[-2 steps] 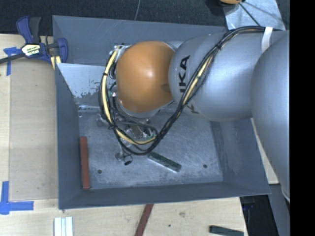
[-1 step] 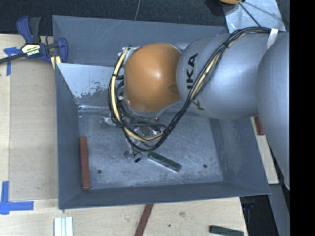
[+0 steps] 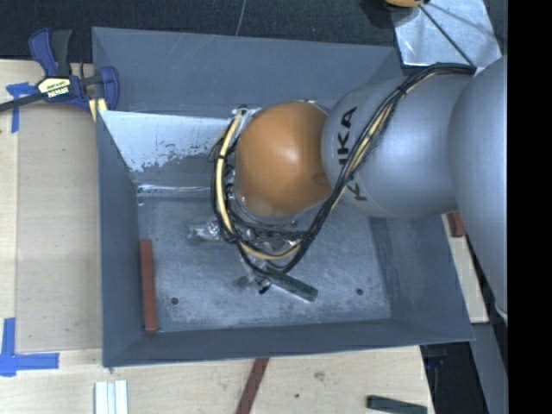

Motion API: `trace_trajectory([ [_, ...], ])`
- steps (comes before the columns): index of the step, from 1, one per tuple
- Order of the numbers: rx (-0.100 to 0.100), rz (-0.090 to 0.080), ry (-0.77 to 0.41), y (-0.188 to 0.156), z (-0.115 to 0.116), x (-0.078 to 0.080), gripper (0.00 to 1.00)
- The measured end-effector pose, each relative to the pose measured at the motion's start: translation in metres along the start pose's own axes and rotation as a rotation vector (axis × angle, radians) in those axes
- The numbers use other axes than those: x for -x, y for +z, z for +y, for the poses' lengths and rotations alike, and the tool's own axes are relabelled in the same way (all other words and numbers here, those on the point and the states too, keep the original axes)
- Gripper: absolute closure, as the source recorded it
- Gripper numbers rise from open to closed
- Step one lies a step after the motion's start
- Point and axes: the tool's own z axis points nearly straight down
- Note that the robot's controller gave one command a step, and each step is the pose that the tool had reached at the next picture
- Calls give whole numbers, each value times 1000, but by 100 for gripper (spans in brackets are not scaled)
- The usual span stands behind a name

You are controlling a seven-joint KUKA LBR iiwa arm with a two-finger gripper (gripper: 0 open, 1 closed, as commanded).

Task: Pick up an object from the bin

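We look down on the grey bin (image 3: 116, 231) from above, slightly to one side, fairly near; the arm (image 3: 405, 145) enters from our right.

Moderate overhead light. Soft glare on the orange cover (image 3: 278, 149) and silver arm (image 3: 414, 145); the far wall of the bin (image 3: 164, 141) shines, with shadow beneath the arm.
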Motion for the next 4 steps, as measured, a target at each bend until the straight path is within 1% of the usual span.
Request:
trace_trajectory([
  [1,3,1,103,11,-10,-3,0],
  [2,2,0,-201,21,-27,-44,0],
  [3,3,1,-344,31,-42,-81,0],
  [4,3,1,-324,22,-79,-94,100],
])
